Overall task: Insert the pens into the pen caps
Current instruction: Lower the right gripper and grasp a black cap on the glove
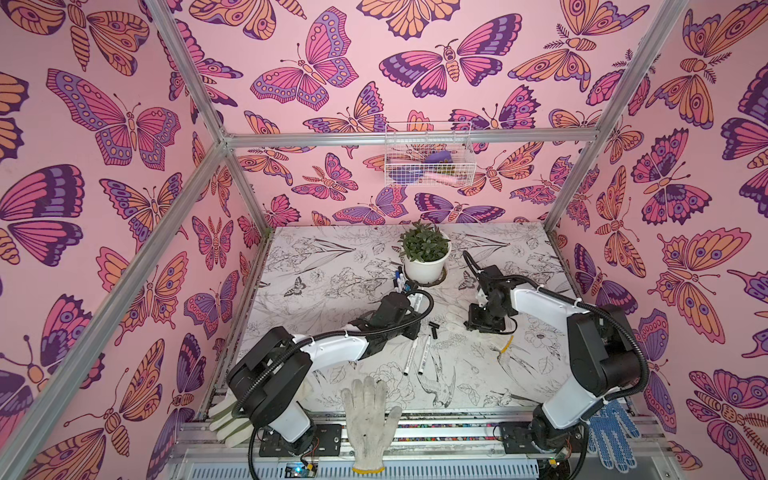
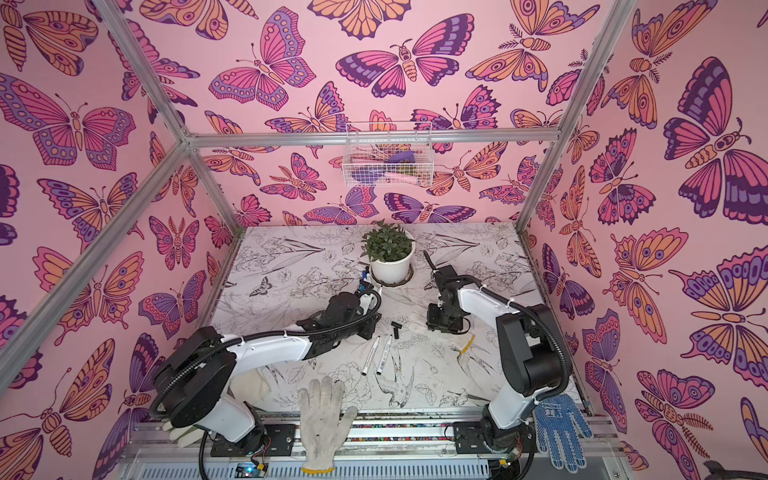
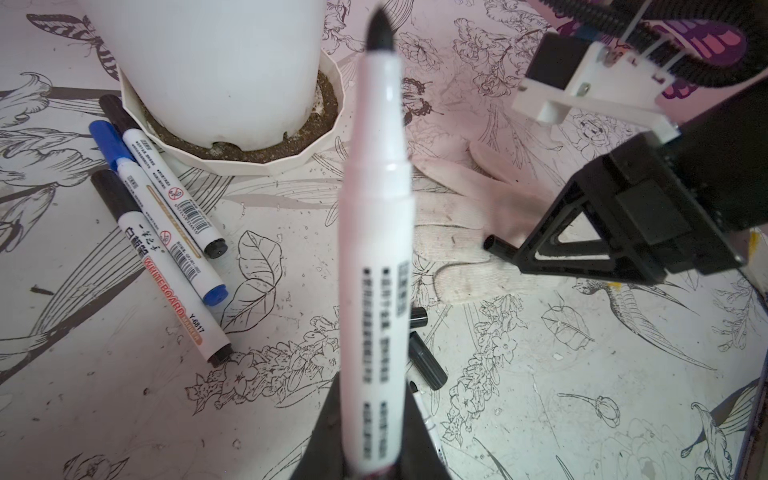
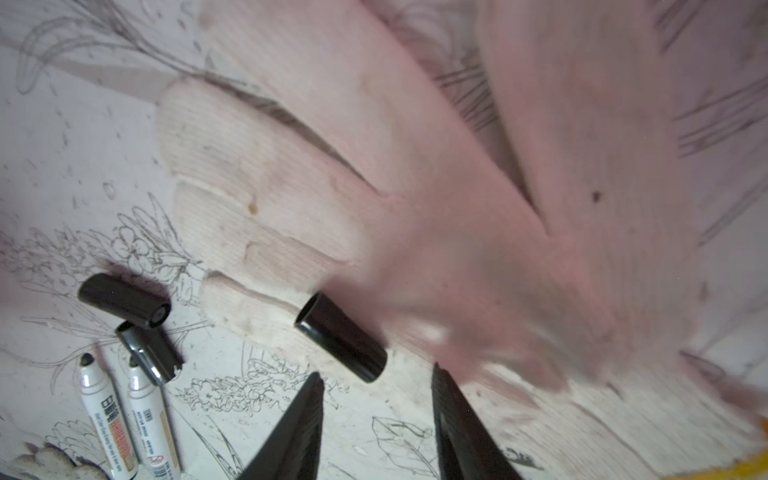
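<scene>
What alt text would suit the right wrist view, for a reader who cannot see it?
The right end effector hangs open just short of a black pen cap that lies on the edge of a white knitted glove. Farther off on the printed table lie two more black caps and two uncapped white pens.

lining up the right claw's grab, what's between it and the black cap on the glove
Nothing in the way: in the right wrist view the open claw has the cap right off its tips, with only the glove beneath.
</scene>
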Robot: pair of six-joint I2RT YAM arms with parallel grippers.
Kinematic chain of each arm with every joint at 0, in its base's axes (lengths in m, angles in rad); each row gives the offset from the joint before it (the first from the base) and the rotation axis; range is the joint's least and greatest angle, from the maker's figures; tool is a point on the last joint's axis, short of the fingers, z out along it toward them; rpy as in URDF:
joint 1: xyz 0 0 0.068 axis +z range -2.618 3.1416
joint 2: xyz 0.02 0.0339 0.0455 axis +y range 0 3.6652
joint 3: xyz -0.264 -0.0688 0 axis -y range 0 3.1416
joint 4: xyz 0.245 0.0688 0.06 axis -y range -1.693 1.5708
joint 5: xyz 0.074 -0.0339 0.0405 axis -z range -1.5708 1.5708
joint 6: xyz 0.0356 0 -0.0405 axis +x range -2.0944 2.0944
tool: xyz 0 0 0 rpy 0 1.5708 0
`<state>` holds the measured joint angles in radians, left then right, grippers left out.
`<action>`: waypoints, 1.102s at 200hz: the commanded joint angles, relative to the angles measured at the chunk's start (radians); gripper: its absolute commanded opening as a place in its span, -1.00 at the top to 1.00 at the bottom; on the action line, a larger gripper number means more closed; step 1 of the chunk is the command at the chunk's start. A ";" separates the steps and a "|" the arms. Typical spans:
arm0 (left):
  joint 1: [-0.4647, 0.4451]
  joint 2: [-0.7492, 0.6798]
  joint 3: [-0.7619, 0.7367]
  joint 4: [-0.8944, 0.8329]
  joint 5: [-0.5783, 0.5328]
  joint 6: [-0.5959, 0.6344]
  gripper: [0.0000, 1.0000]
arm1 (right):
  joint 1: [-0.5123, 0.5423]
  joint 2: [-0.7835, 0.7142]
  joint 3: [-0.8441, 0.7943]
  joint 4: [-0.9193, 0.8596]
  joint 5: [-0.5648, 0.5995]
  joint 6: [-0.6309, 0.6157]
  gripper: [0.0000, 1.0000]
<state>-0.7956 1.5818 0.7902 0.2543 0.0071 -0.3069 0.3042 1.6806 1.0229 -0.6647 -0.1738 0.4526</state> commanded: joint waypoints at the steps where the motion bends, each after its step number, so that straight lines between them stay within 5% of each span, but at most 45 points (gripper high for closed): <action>1: 0.009 -0.013 -0.009 -0.005 -0.001 0.009 1.00 | 0.003 -0.009 0.044 -0.003 -0.046 0.012 0.10; 41: 0.010 -0.015 -0.011 -0.005 -0.001 0.006 1.00 | 0.005 -0.012 0.042 0.006 -0.072 0.024 0.12; 158: 0.012 -0.016 -0.013 -0.006 -0.004 -0.012 1.00 | 0.082 0.064 0.055 -0.011 0.108 -0.002 0.44; 220: 0.012 -0.008 -0.005 -0.006 0.002 -0.011 1.00 | 0.089 0.095 0.067 0.011 0.084 0.020 0.62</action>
<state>-0.7910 1.5818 0.7902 0.2543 0.0074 -0.3084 0.3824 1.7676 1.0733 -0.6521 -0.0902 0.4656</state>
